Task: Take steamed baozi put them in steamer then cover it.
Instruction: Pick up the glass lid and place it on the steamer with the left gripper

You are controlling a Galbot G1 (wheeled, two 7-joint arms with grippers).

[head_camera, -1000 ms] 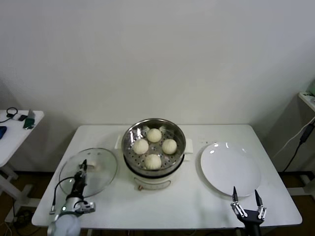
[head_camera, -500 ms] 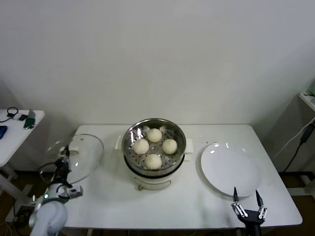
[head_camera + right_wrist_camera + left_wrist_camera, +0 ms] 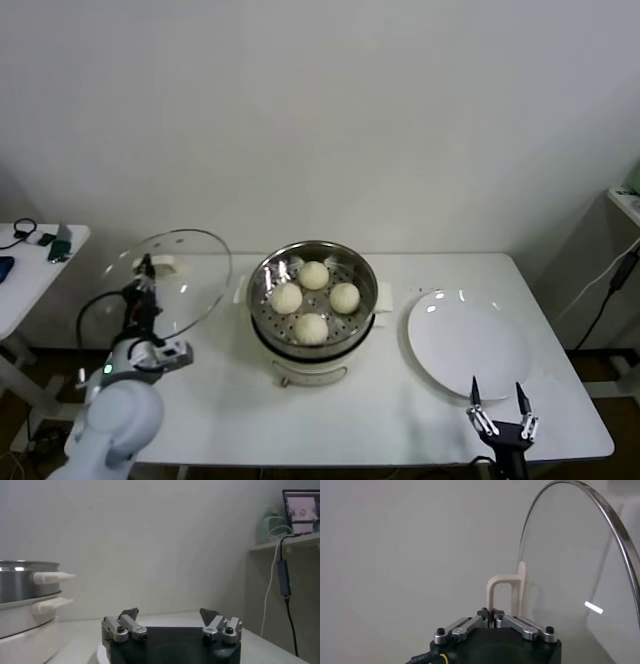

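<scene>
Four cream-white baozi lie in the shiny steamer on its white cooker base, mid-table. My left gripper is shut on the cream bar handle of the glass cover and holds it tilted on edge, lifted above the table's left end, to the left of the steamer. The cover's metal rim arcs through the left wrist view. My right gripper is open and empty near the table's front right edge; the right wrist view shows its gripper with the steamer's side far off.
A flat white plate lies right of the steamer, just behind the right gripper. A small side table with gadgets stands to the far left. A shelf with cables is at the far right.
My left gripper has lifted the cover off the table, tilted it up on edge and carried it straight up at the left end. The right arm has hardly moved.
</scene>
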